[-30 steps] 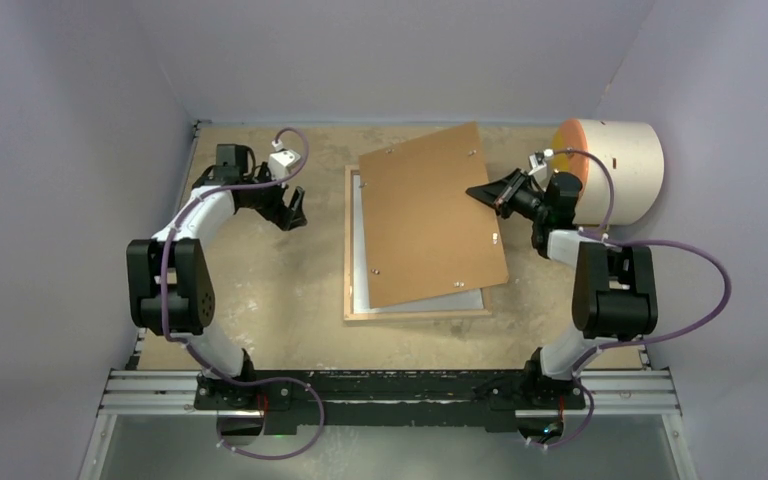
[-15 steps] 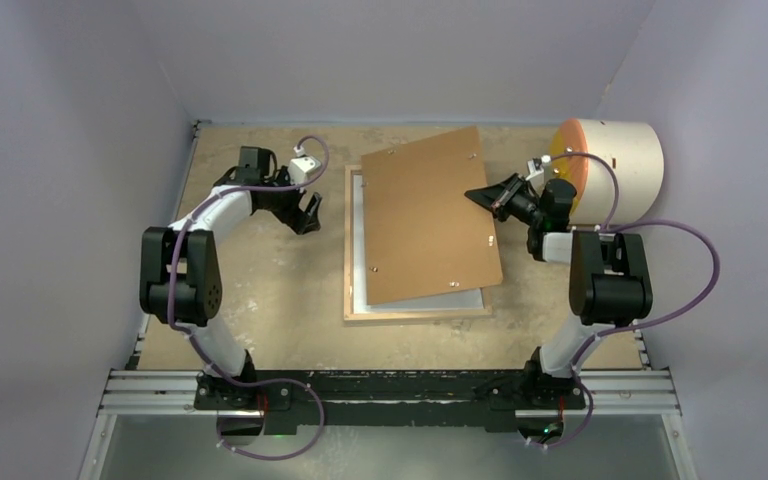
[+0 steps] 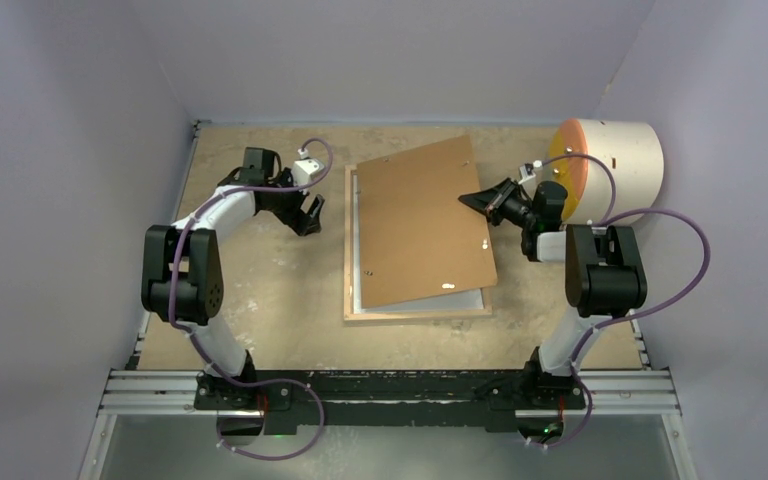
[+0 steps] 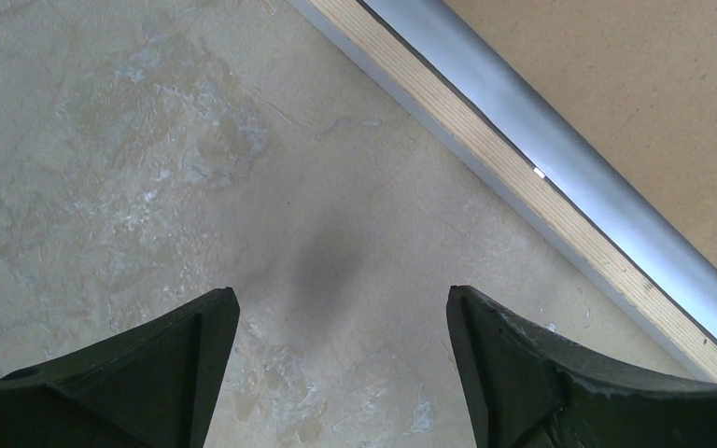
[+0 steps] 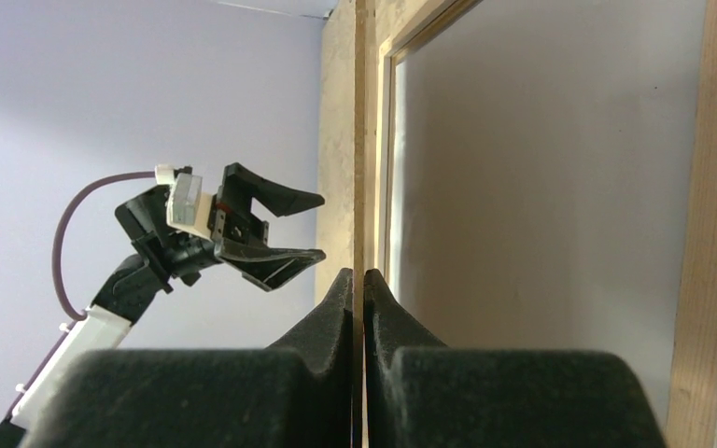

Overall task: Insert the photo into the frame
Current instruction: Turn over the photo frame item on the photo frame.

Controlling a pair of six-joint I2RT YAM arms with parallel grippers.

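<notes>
The frame (image 3: pixel 415 314) lies back up at mid-table, its light wood rim (image 4: pixel 485 159) showing. Tilted over it is the plain brown backing board (image 3: pixel 420 220), and my right gripper (image 3: pixel 465 201) is shut on the board's right edge. In the right wrist view the board (image 5: pixel 345 140) runs edge-on between the closed fingers of the right gripper (image 5: pixel 358 273). My left gripper (image 3: pixel 312 216) hangs open over bare table just left of the frame, nothing between its fingers (image 4: pixel 341 294). A pale grey-white surface (image 3: pixel 430 300) fills the frame under the board; I cannot tell whether it is the photo.
A white cylinder with an orange end (image 3: pixel 615 170) lies at the back right, close behind the right arm. Purple-grey walls enclose the table on three sides. A metal rail (image 3: pixel 390 385) carrying both arm bases runs along the near edge.
The right gripper has swung the backing board leftward, squarer over the frame. The left arm moved right toward the frame's left rim, then nearly stopped, still open.
</notes>
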